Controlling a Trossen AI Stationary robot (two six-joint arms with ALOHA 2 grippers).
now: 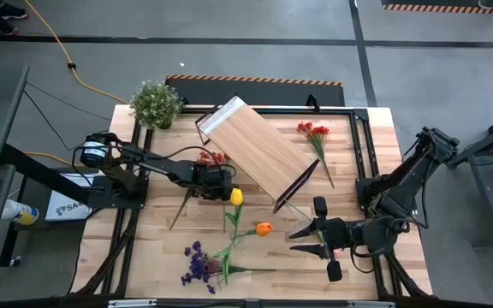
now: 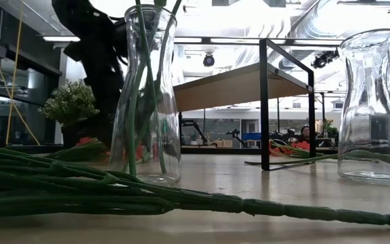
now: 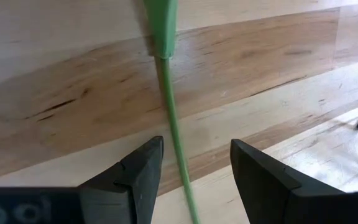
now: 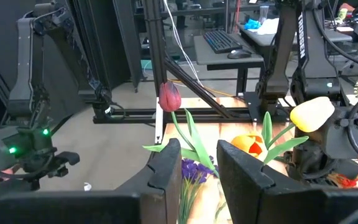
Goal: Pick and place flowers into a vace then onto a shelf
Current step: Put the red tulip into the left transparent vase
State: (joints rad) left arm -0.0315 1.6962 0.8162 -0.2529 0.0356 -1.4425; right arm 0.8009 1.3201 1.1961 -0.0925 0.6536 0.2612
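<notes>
A red spray (image 1: pixel 215 158) lies on the table, its stem (image 3: pixel 174 134) flat on the wood. My left gripper (image 1: pixel 218 183) hangs just over that stem, open, one finger on each side and neither touching it. A glass vase (image 2: pixel 147 102) holds a yellow tulip (image 1: pixel 236 197), an orange tulip (image 1: pixel 264 228) and a maroon tulip (image 4: pixel 169 96). A purple spray (image 1: pixel 199 265) lies by it. My right gripper (image 1: pixel 308 241) is raised at the near right, open, with nothing between its fingers (image 4: pixel 166 168). The shelf (image 1: pixel 255 150) stands slantwise on the table.
A second, empty glass vase (image 2: pixel 374 102) stands near the table's front right. Another red spray (image 1: pixel 313 130) lies right of the shelf. A bushy potted plant (image 1: pixel 155 103) stands at the far left corner. Green stems (image 2: pixel 114 190) lie along the near edge.
</notes>
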